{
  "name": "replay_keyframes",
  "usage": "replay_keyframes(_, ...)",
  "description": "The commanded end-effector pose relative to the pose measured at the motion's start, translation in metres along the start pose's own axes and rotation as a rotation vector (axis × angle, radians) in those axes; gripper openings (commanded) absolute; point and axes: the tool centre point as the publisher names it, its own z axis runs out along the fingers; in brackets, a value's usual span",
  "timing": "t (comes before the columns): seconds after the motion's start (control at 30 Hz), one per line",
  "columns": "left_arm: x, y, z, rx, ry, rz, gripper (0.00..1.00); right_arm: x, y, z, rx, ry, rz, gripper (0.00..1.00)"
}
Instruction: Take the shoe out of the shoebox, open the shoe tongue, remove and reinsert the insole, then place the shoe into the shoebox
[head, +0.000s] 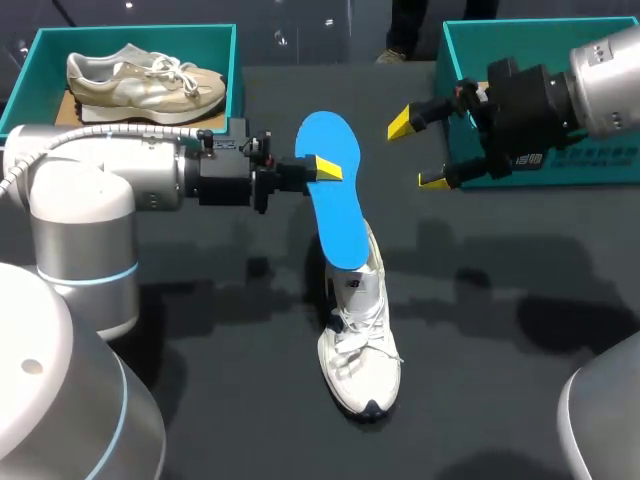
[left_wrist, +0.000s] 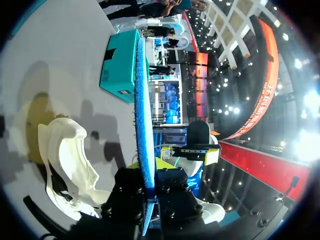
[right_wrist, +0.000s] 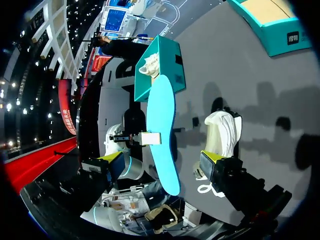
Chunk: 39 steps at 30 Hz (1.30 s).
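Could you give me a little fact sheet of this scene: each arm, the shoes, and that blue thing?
left gripper: shut on the blue insole
right gripper: open, empty, near the right shoebox
blue insole: lifted, seemingly clear of the shoe
white shoe: lying on the table
beige shoe: inside the left shoebox

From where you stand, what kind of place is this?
Probably a robot workbench set up for shoe handling: a dark table, a teal shoebox, a white shoe, and a blue insole held in the left gripper.
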Motion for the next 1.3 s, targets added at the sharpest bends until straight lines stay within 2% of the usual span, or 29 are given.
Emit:
replay_keyframes(0.03, 0.000, 0.001, 0.000, 0.000, -0.001, 0.000, 0.00, -0.008, -0.003, 0.002, -0.001, 0.274, 0.004, 1.00)
replay_keyframes(0.77, 0.002, 0.001, -0.002, -0.008, 0.015, 0.022, 0.00, -0.013, -0.002, 0.011, 0.045, 0.306, 0.005, 1.00)
replay_keyframes(0.9, 0.012, 0.002, -0.008, -0.003, 0.050, 0.130, 0.00, -0.013, -0.003, 0.012, 0.042, 0.322, -0.005, 1.00)
replay_keyframes(1.07, 0.030, -0.004, -0.017, 0.017, 0.073, 0.360, 0.00, -0.013, -0.003, 0.013, 0.048, 0.339, -0.017, 1.00)
replay_keyframes(1.3, 0.050, -0.007, -0.027, 0.058, -0.016, 0.875, 0.00, -0.016, -0.002, 0.015, 0.051, 0.367, -0.003, 1.00)
